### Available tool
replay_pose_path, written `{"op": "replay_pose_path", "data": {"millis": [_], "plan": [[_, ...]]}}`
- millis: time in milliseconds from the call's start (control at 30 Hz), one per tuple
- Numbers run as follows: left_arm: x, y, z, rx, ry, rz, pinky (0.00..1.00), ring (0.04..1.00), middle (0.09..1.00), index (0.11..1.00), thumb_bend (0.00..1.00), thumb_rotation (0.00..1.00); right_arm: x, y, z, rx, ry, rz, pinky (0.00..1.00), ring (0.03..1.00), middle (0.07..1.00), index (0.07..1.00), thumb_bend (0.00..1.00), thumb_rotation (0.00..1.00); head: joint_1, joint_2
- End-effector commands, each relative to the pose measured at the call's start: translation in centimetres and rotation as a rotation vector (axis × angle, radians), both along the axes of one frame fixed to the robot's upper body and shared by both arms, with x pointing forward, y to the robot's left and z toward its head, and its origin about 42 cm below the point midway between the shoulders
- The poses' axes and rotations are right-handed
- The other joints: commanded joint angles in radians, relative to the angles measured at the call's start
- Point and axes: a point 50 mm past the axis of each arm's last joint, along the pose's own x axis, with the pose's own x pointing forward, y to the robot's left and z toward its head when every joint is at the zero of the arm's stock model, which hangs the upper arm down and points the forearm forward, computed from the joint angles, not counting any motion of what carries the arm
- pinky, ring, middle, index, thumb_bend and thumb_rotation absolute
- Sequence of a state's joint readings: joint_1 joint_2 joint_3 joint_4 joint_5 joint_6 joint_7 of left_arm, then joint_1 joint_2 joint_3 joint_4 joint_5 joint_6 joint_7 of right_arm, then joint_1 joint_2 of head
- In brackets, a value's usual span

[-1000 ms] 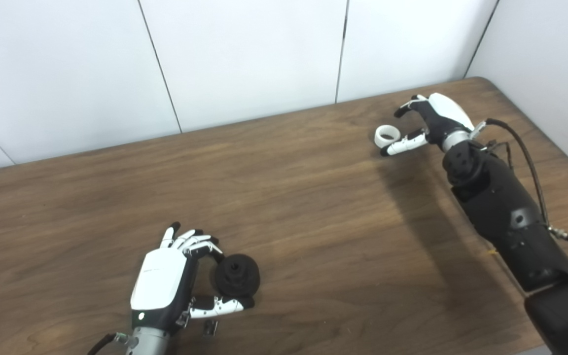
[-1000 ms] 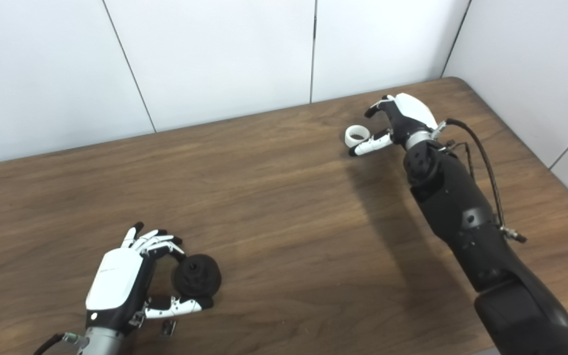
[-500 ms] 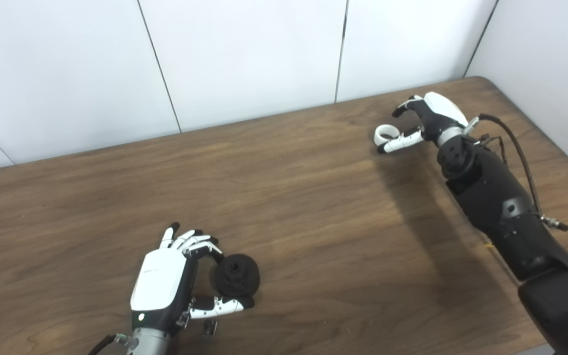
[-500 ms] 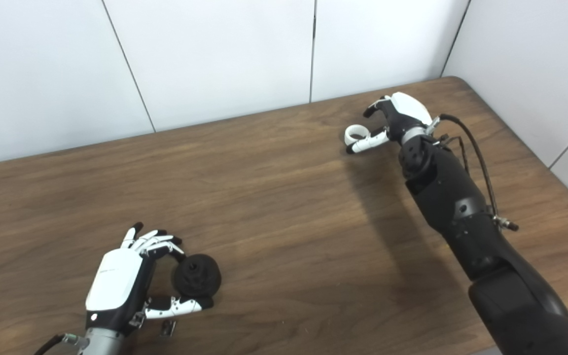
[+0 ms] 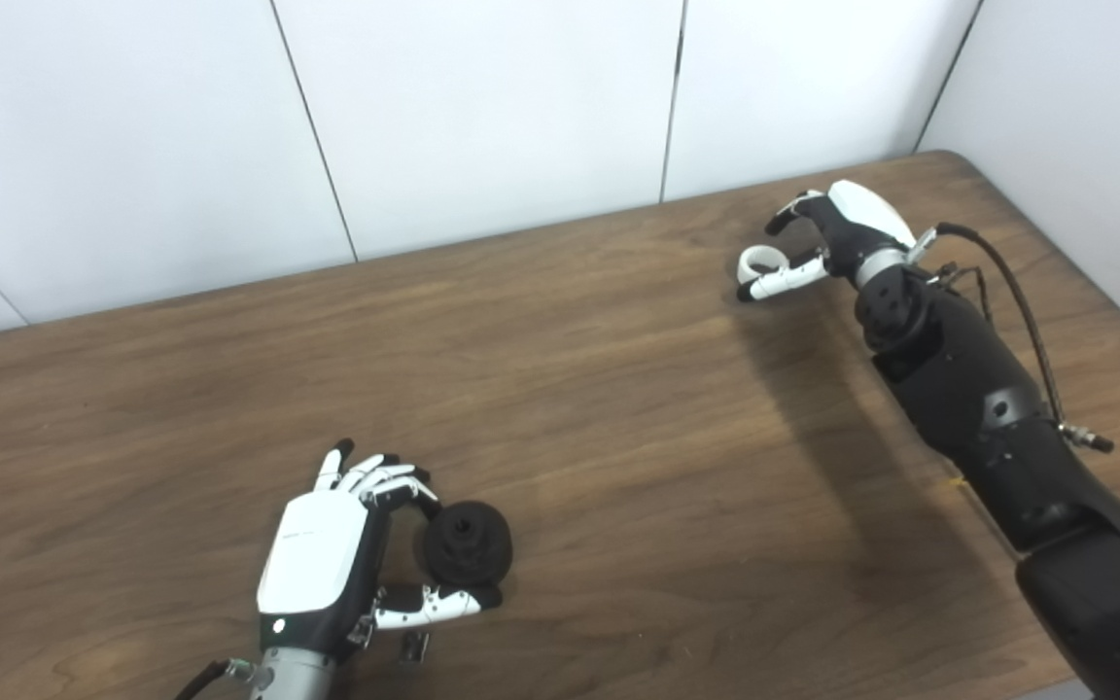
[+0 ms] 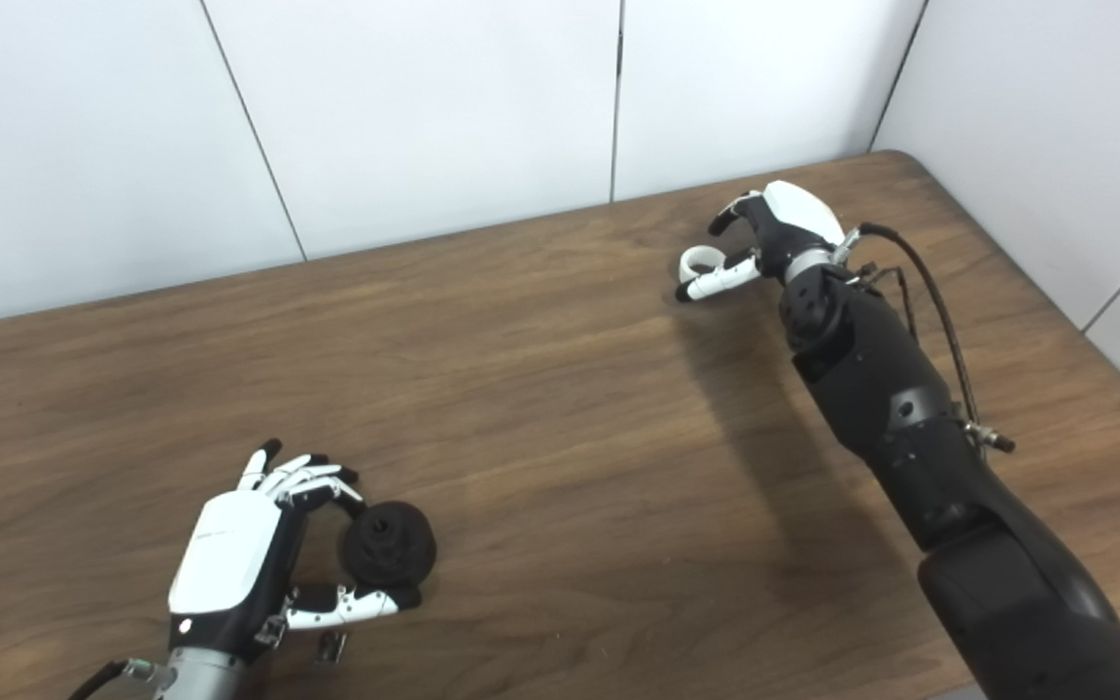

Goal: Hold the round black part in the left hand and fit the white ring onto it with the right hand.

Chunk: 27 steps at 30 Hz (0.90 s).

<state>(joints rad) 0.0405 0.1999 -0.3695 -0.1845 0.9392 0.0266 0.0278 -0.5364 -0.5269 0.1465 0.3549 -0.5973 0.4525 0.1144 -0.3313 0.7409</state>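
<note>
The round black part (image 5: pixel 468 546) lies on the wooden table (image 5: pixel 618 437) at the near left. My left hand (image 5: pixel 327 559) lies beside it, its curled fingers touching the part's upper left and its thumb (image 5: pixel 434 605) against the near side. The white ring (image 5: pixel 756 259) lies on the table at the far right. My right hand (image 5: pixel 827 238) is open around it, with the thumb (image 5: pixel 776 283) just in front of the ring and the fingers (image 5: pixel 782 220) raised behind it. The ring also shows in the right eye view (image 6: pixel 699 259).
A small dark metal piece (image 5: pixel 412 647) lies on the table by my left wrist. White wall panels (image 5: pixel 482 117) stand along the table's far edge and right side. My right forearm (image 5: pixel 978 408) reaches over the table's right part, with a black cable (image 5: pixel 1017 292) looping off it.
My right hand has moved a little to the left, so the thumb now lies close in front of the ring. The left hand and the black part have not moved.
</note>
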Motion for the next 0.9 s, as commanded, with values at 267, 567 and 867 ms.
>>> {"op": "replay_pose_path", "data": {"millis": [267, 567, 867], "plan": [[-0.49, 0.29, -0.16, 0.039, 0.019, 0.0, 1.0, 0.85, 0.74, 0.482, 0.52, 0.05, 0.89, -0.43, 2.72, -0.01, -0.083, -0.012, 1.0, 0.998, 0.923, 0.666, 0.84, 0.28, 0.002, 0.007], [-0.5, 0.26, -0.19, 0.033, 0.015, 0.0, 1.0, 0.85, 0.741, 0.481, 0.52, 0.05, 0.75, -0.84, 2.46, -0.009, -0.083, -0.007, 1.0, 0.997, 0.904, 0.634, 0.83, 0.27, 0.002, 0.01], [-0.53, 0.19, -0.03, 0.027, 0.017, 0.002, 1.0, 0.851, 0.744, 0.482, 0.52, 0.05, 0.65, -0.96, 2.23, 0.0, -0.092, 0.003, 1.0, 0.998, 0.875, 0.499, 0.56, 0.16, 0.006, 0.015]]}}
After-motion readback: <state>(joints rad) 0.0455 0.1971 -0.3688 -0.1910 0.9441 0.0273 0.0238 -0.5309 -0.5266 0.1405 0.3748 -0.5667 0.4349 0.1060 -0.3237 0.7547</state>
